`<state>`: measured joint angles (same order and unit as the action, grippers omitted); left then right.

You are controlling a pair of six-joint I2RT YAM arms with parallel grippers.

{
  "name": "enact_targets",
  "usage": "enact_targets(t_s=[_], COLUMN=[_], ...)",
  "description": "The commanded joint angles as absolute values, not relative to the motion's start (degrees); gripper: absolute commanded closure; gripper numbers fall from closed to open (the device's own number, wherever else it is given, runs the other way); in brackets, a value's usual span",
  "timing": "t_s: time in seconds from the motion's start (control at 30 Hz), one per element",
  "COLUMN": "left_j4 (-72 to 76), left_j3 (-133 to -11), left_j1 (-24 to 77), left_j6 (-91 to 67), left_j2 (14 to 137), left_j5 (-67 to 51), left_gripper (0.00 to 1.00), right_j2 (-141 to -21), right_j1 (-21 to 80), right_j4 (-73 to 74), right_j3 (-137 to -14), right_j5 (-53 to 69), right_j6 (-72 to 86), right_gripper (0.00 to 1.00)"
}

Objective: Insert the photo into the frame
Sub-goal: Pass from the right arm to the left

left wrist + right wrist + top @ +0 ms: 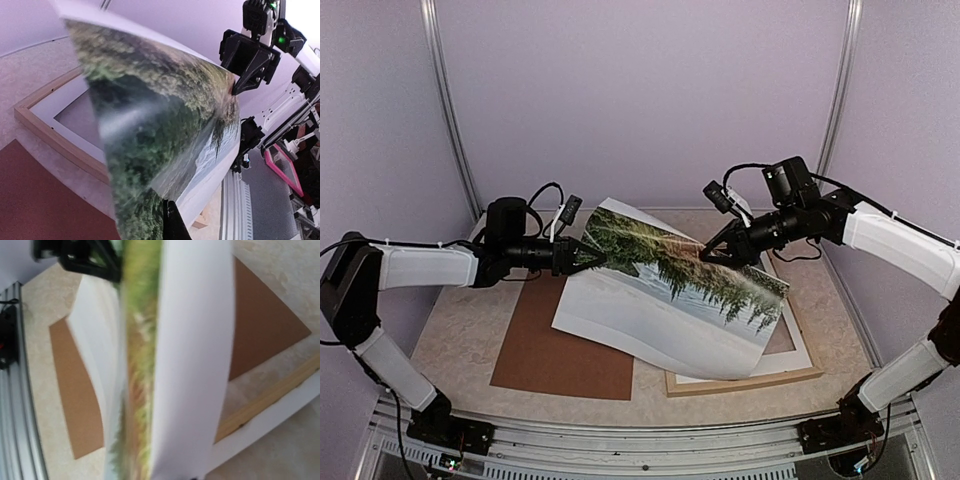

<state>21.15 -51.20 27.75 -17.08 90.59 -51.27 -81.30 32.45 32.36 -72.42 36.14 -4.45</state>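
Note:
The photo (pixel 670 290), dark trees on a pale sky with a white border, hangs bowed in the air between both grippers. My left gripper (pixel 592 258) is shut on its left edge; in the left wrist view one dark finger (pixel 176 225) shows under the print (pixel 160 115). My right gripper (pixel 705 255) is opening at the far edge; its wrist view shows the sheet (pixel 190 365) edge-on, hiding the fingers. The frame (pixel 740 382), pale wood with a white mat, lies on the table below the photo's right half, also seen in the wrist views (pixel 55 140) (pixel 270 397).
A flat brown backing board (pixel 560 350) lies on the table left of the frame, partly under the photo. An aluminium rail (pixel 640 440) runs along the near table edge. Pale walls with metal posts enclose the back and sides.

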Motion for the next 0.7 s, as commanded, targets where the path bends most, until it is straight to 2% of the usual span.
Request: enact_targets(t_s=[0.0, 0.1, 0.2, 0.4, 0.57, 0.67], left_j4=[22.0, 19.0, 12.5, -3.5, -12.3, -16.2], left_j3=[-51.0, -52.0, -55.2, -65.6, -73.8, -78.4], left_j1=[27.4, 27.3, 28.0, 30.9, 36.2, 42.7], left_j6=[-18.5, -18.9, -16.9, -12.0, -8.2, -4.8], left_j2=[85.9, 81.9, 77.9, 73.5, 70.8, 70.2], left_j5=[-50.8, -47.2, -42.0, -28.4, -14.1, -1.9], left_gripper=[1.00, 1.00, 1.00, 1.00, 1.00, 1.00], right_j2=[-82.3, -82.1, -81.6, -79.5, -78.7, -78.7], right_j1=[31.9, 31.3, 30.4, 28.9, 26.3, 23.4], right_j4=[34.3, 35.6, 37.0, 38.8, 40.5, 41.7], right_j3=[-75.0, -76.3, -78.0, -81.4, -83.3, -83.7], right_j5=[31.5, 26.6, 22.5, 17.7, 11.7, 8.3], right_j6=[-3.6, -1.7, -0.2, 4.5, 8.3, 11.1], right_gripper=[0.64, 0.42, 0.30, 0.19, 0.16, 0.15])
